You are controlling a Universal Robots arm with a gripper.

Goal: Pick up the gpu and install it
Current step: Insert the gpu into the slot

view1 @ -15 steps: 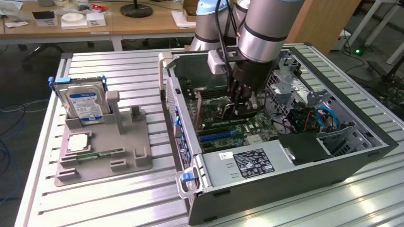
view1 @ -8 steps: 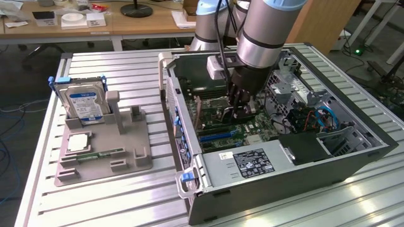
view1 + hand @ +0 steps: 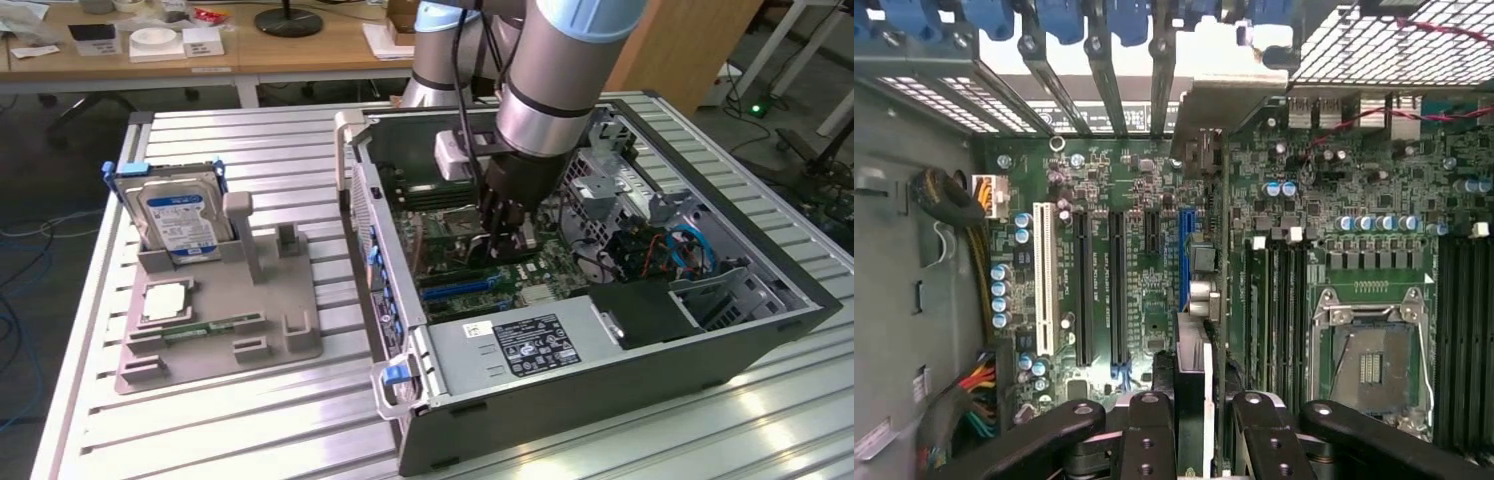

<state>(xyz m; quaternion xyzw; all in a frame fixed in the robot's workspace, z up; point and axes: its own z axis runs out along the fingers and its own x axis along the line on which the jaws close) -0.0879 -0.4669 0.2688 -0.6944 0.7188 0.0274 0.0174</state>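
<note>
1. Exterior view: a slatted metal table (image 3: 240, 140) carries the whole setup. Behind it stand wooden desks (image 3: 267, 50) with papers and small boxes, and cables lie on the grey floor.
2. On the table are one open computer case (image 3: 747, 330), lying on its side, and one grey holder tray (image 3: 200, 355). The tray sits toward the exterior view's left, apart from the case.
3. The tray holds one hard drive (image 3: 176, 222) standing upright, one square processor chip (image 3: 163, 302) lying flat, and one green memory stick (image 3: 214, 327) near it.
4. One arm (image 3: 561, 70) points down into the case, with its gripper (image 3: 501, 235) low over the motherboard (image 3: 1144, 170).
5. In the wrist view the two fingers (image 3: 1154, 430) are clamped on the gpu (image 3: 1192, 370), which is seen edge-on. Its metal bracket (image 3: 1229, 105) is at the case's rear wall.
6. The gpu is seen just to the right of the one blue slot (image 3: 1184, 250); whether it is seated cannot be told.
7. Beside that slot are one short black slot (image 3: 1151, 230), two long black slots (image 3: 1099, 290) and one white slot (image 3: 1042, 275). One processor socket (image 3: 1364, 350) lies on the gpu's other side.
</note>
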